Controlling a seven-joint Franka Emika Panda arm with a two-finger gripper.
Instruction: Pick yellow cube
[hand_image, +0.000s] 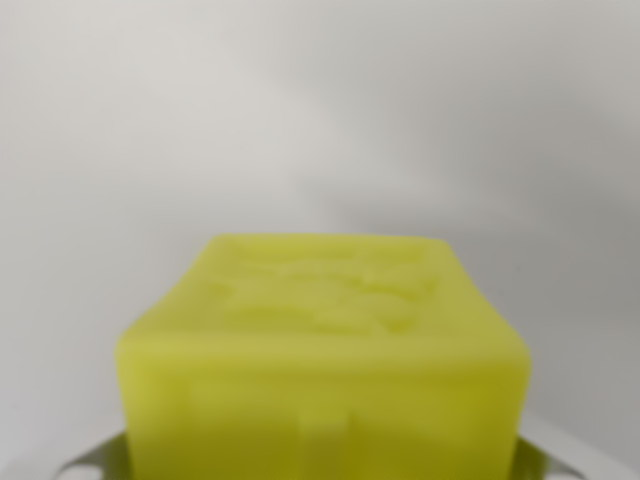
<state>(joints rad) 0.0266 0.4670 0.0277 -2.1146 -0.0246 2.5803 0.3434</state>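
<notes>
No legible text; yellow cube (322, 350) relief blurred (unreadable)

A blurred yellow cube (322, 350) fills the lower middle of the wrist view, from about 8 o'clock round through 6 to 4 o'clock, and is the only obstacle in sight. Pale grey pieces, too blurred to identify, edge out from beneath it at 7 o'clock (95, 458) and at 5 o'clock (560, 455). Everywhere else, from 9 o'clock over 12 to 3 o'clock, lies plain pale grey surface (320, 110), with open passage above and to both sides of the cube. A soft shadow darkens the surface toward 2 o'clock.
</notes>
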